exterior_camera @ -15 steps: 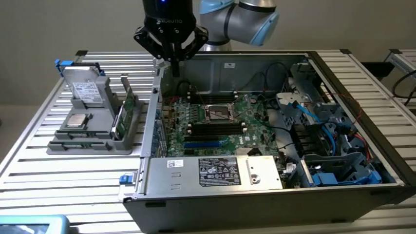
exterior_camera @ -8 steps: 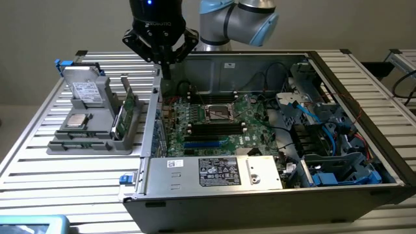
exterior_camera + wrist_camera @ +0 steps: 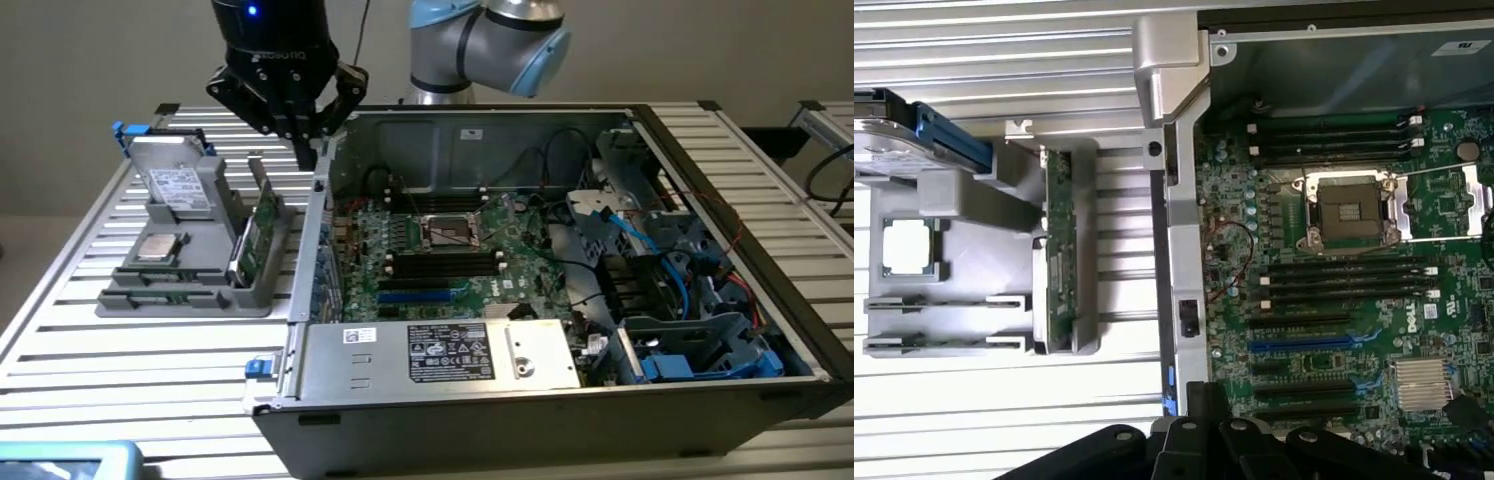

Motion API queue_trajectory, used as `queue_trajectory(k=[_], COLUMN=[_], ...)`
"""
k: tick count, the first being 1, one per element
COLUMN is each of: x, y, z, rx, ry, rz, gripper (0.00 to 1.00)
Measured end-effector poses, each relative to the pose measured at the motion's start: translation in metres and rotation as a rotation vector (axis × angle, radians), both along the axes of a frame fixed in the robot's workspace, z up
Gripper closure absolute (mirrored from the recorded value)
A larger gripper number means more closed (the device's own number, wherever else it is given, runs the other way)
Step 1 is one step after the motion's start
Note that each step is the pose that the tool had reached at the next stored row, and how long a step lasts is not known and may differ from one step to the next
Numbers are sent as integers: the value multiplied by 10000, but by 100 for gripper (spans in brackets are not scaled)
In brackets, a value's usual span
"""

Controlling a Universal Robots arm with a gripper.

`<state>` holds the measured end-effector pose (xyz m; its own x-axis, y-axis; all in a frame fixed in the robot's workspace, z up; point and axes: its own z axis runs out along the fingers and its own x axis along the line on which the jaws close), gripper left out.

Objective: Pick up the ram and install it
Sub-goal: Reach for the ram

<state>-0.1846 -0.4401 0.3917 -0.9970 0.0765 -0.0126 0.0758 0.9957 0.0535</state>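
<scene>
Exterior view, tool [image 3: 302, 132] closed, holding nothing, hovering near ram [image 3: 254, 232] standing in grey holder [image 3: 174, 292]

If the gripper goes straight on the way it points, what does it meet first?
The black gripper, jaws shut, hangs over the grey metal side wall of the computer case, so it would probably meet that wall's top edge first, not the green expansion card beside it. Depth is unclear.
</scene>
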Motion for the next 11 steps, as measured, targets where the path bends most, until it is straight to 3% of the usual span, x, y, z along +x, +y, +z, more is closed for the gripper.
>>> queue_trajectory(k=[11], x=[-489], y=[-65], z=[-14], rx=[-1], ry=[1], rz=[-1], gripper=[89])
